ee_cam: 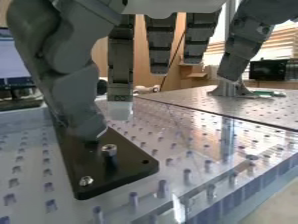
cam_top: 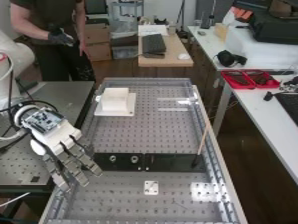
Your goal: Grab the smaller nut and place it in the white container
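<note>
Black bar (ee_cam: 126,172), shiny smaller nut (ee_cam: 109,149)

Cropped arm (cam_top: 14,54), cropped hand (cam_top: 58,136)
The high view's left edge cuts the arm; the wrist view's top edge cuts the hand, whose thumb (ee_cam: 74,97) covers part of the black bar (ee_cam: 126,172).

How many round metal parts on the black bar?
2 certain, high view: larger nut and smaller nut, side by side on the bar. Wrist view also shows two; can't match them surely. Another may be hidden behind the hand.
</note>
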Controlling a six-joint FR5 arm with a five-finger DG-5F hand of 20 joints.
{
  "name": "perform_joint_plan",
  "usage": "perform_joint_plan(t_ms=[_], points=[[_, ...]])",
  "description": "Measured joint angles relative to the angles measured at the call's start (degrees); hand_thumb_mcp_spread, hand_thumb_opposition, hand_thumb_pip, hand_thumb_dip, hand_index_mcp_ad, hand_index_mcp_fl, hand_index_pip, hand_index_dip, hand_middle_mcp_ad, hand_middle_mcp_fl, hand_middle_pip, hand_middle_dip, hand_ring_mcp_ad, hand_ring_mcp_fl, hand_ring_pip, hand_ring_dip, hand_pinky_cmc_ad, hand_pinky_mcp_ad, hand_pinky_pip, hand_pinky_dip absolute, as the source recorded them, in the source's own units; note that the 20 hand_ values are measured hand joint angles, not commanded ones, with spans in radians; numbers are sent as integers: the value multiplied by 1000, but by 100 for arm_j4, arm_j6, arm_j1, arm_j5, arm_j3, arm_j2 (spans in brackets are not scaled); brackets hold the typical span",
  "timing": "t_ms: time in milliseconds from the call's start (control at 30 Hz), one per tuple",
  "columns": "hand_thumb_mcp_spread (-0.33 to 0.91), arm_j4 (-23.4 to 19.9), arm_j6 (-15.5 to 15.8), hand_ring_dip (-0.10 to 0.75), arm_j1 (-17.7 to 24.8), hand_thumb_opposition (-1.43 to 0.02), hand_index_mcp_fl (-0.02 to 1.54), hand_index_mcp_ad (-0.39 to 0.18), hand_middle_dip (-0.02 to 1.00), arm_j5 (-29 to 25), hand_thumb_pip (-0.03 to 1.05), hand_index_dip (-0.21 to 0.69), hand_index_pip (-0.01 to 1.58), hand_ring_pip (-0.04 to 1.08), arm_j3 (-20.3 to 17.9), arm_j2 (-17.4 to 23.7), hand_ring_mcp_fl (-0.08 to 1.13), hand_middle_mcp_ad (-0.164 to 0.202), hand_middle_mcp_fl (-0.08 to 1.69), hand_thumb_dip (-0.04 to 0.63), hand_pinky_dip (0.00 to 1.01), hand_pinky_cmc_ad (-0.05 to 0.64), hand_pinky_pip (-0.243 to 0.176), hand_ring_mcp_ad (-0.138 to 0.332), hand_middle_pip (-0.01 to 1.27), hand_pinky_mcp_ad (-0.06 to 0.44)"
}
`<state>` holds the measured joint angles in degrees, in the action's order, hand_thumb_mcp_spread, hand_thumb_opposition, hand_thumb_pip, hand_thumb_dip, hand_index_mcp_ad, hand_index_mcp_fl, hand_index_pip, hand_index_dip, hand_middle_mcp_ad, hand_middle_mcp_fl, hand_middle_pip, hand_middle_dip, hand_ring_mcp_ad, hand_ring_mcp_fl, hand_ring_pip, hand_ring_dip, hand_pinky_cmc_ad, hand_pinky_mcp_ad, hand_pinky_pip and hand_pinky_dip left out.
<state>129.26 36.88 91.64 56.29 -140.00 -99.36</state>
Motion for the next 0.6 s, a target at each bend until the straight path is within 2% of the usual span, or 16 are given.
perform_joint_plan(t_ms=[367,600], points=[[403,-166,-16,110,-38,-820,87,-122,227,53,668,175,1555,89,-27,-120,2,68,87,253,400,400,-91,143,133,311],[403,-353,109,110,-22,-820,87,-122,227,22,667,175,1550,89,-68,-214,2,68,98,253,400,400,-91,143,133,311]])
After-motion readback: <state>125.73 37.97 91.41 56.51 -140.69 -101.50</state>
